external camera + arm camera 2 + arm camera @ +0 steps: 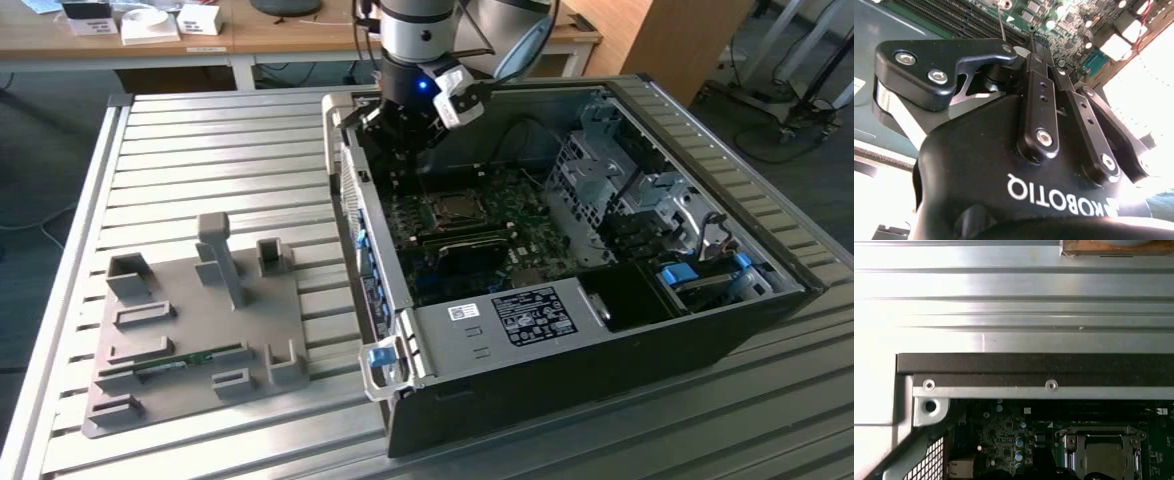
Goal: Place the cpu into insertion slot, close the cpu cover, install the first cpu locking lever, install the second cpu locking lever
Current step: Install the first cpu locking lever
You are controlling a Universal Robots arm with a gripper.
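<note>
The open computer case (561, 330) lies on the slatted metal table. On its green board, the insertion slot (454, 210) is edged with silver metal. In the first wrist view the cpu (1106, 459) shows its grey top inside the slot, with the silver cpu cover (1099, 432) lying flat around it. My gripper (400, 150) hangs inside the case, behind the slot near the case's rear wall. In the second wrist view its black fingers (1040, 95) run close together and the gripper (1041, 47) looks shut. A thin metal rod (1001, 22) stands just beside it; I cannot tell whether they touch.
A grey fixture plate (187, 330) with upright posts and a green memory stick (174, 365) sits at the exterior view's left. Drive cages (627, 190) and cables fill the case's right half. The case's rim (1029, 362) stands close behind the gripper. A wooden desk (267, 35) is at the back.
</note>
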